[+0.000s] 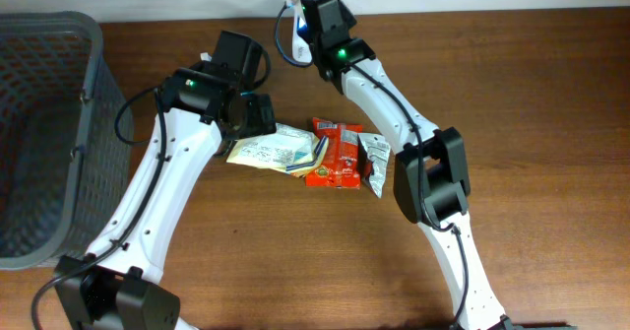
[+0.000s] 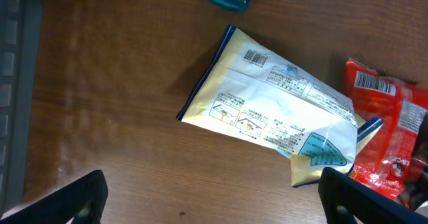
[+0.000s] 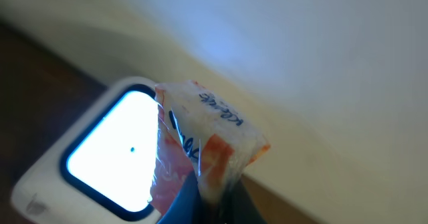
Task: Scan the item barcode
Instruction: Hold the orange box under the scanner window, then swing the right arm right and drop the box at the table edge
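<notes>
Step in hand, as I read it: presenting the item to the reader.

- Right tool (image 3: 210,196) is closed tight, pinching the small packet (image 3: 200,137) by its lower edge. The packet stands up from the tool, clear film with orange and white print.
- In the right wrist view the packet sits in front of the scanner (image 3: 100,150), overlapping the right edge of the lit window. Can't tell if they touch.
- In the overhead view this is all at the top centre of the frame, at the far edge of the table (image 1: 551,94).
- No barcode visible on the face toward the camera, only some script. Can't tell what faces the window.

Left tool (image 2: 212,190) is fully open and holds nothing. It hangs over the cream packet (image 2: 267,110), whose barcode (image 2: 255,57) faces up near its upper end. The red packet (image 2: 388,130) lies against the cream one to the right of frame, with a silver packet (image 1: 374,163) beyond it. The basket (image 1: 39,74) is at the left of the overhead frame.

Next move, my call: carry the held packet away to the right side of the table and release it. It's floppy film held by one edge, so it may fold and hide the code.
</notes>
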Controlling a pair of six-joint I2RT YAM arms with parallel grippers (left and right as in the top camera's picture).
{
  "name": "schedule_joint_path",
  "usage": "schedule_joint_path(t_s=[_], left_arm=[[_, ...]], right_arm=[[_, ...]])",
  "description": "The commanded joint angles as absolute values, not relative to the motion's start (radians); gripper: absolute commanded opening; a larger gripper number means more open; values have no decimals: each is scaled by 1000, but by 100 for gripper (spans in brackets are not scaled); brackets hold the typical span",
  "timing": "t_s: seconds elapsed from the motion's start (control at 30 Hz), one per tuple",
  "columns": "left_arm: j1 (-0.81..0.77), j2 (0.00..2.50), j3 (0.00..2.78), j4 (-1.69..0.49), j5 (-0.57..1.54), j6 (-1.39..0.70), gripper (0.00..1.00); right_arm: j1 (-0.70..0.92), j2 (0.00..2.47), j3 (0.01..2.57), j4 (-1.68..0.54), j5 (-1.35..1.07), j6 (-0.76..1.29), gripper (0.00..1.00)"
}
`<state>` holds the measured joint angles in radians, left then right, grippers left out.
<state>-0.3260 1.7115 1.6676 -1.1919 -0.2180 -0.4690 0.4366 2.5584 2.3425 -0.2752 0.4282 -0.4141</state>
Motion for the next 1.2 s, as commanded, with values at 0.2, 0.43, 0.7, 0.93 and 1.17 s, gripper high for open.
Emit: schedule_joint_path(t_s=[0.2,0.43,0.7,0.93,1.17], left_arm=[[-326,1713,1670,-1194,-225,-478,99],[-327,1713,1670,-1194,-225,-478,99],[-327,1713,1670,-1194,-225,-478,99],[-327,1713,1670,-1194,-225,-478,99],[-326,1713,1670,-1194,-225,-478,99]], right_arm=[[-17,2320,2360,-828,535,309,4],[-388,2353,2357,-1145,536,308,4],[-664,2365,2299,-1125,487,308,4],[-727,2365,2163,-981,326,308,8],[-726,2363,2161,-1030,133,252,89]])
